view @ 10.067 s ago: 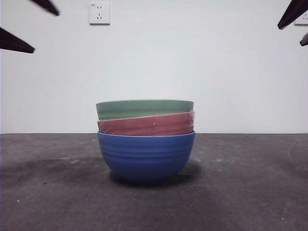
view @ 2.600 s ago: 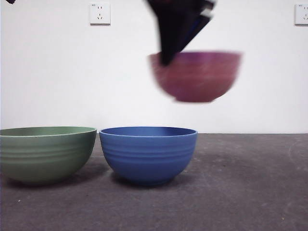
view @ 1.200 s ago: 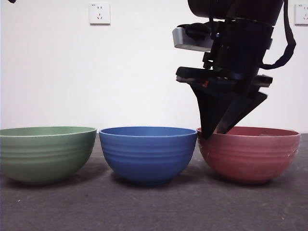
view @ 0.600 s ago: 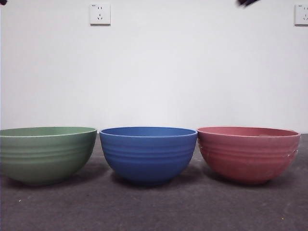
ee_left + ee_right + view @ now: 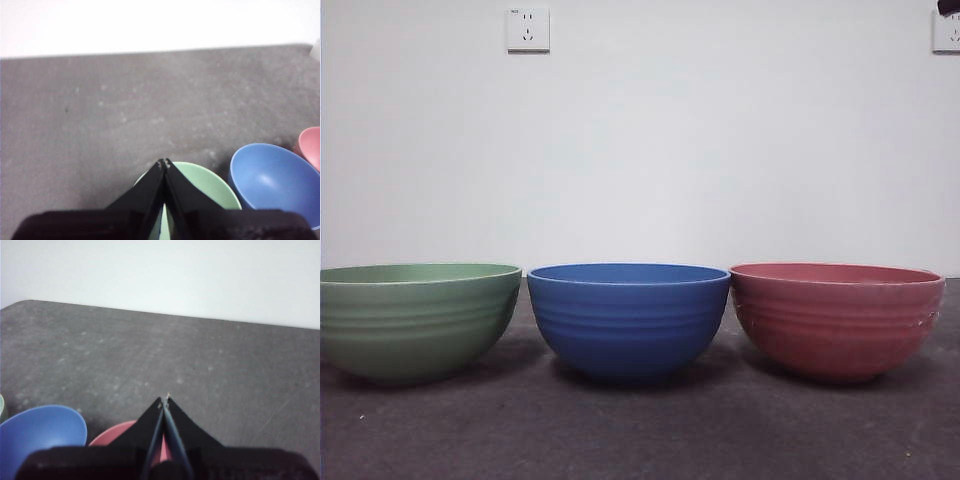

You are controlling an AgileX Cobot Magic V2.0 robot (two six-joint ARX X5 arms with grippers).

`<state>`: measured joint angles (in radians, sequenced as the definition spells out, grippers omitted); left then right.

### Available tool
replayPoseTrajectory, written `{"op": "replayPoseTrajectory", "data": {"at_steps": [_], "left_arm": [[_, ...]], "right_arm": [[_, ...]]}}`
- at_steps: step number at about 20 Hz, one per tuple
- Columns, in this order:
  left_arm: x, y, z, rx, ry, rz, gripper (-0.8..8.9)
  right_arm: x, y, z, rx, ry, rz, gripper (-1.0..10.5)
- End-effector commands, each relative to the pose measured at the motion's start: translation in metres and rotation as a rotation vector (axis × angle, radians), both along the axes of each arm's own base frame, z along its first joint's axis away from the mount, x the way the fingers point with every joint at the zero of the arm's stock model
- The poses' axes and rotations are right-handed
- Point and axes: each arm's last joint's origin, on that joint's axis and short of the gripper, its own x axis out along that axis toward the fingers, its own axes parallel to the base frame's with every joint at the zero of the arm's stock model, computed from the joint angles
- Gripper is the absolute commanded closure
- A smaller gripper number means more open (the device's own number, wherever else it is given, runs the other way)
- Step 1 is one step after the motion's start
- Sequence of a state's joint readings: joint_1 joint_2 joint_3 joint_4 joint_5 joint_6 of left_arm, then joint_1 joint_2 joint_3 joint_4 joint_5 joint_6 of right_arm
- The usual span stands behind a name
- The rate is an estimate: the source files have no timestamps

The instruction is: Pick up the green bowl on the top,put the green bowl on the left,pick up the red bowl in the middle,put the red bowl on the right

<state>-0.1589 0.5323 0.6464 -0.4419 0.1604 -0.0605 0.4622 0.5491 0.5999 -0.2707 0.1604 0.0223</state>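
Note:
Three ribbed bowls stand in a row on the dark table. The green bowl [image 5: 417, 318] is on the left, a blue bowl [image 5: 628, 318] in the middle, the red bowl [image 5: 837, 318] on the right, each upright and apart from the others. My left gripper [image 5: 164, 162] is shut and empty, high above the green bowl [image 5: 210, 187]. My right gripper [image 5: 164, 399] is shut and empty, high above the red bowl [image 5: 112, 436]. In the front view only a black tip [image 5: 949, 6] shows at the top right corner.
The blue bowl also shows in the left wrist view [image 5: 272, 177] and the right wrist view [image 5: 40, 432]. A white wall with two sockets [image 5: 527, 28] stands behind the table. Bare grey tabletop [image 5: 640, 430] lies in front of the bowls.
The arm that set the red bowl down on the right has let go and risen out of the front view. The three bowls have not moved in the last half second.

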Motion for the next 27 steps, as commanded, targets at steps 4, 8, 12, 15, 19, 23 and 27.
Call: {"op": "replayPoseTrajectory", "data": {"at_steps": [4, 8, 12, 15, 19, 23, 27], "left_arm": [[-0.002, 0.0, -0.009, 0.018, 0.087, 0.0, 8.17], [-0.003, 0.001, -0.012, 0.022, 0.114, -0.001, 8.17], [-0.003, 0.001, -0.012, 0.023, 0.118, -0.001, 8.17], [-0.008, 0.001, -0.01, 0.053, 0.09, -0.003, 8.17], [-0.046, 0.012, -0.012, 0.168, -0.157, 0.061, 8.17], [-0.036, 0.019, -0.063, 0.156, -0.318, 0.182, 8.17], [-0.024, 0.022, -0.105, 0.142, -0.271, 0.215, 8.17]], "right_arm": [[0.0, 0.0, -0.004, 0.018, 0.024, -0.013, 9.5], [0.0, 0.0, -0.004, 0.018, 0.024, -0.012, 9.5], [0.0, 0.0, -0.004, 0.018, 0.024, -0.013, 9.5], [0.0, 0.0, -0.004, 0.018, 0.025, -0.013, 9.5], [0.0, 0.0, -0.004, 0.017, 0.026, -0.012, 9.5], [0.0, 0.0, -0.004, 0.015, 0.029, -0.013, 9.5], [0.0, 0.0, -0.004, 0.015, 0.03, -0.013, 9.5]]}}
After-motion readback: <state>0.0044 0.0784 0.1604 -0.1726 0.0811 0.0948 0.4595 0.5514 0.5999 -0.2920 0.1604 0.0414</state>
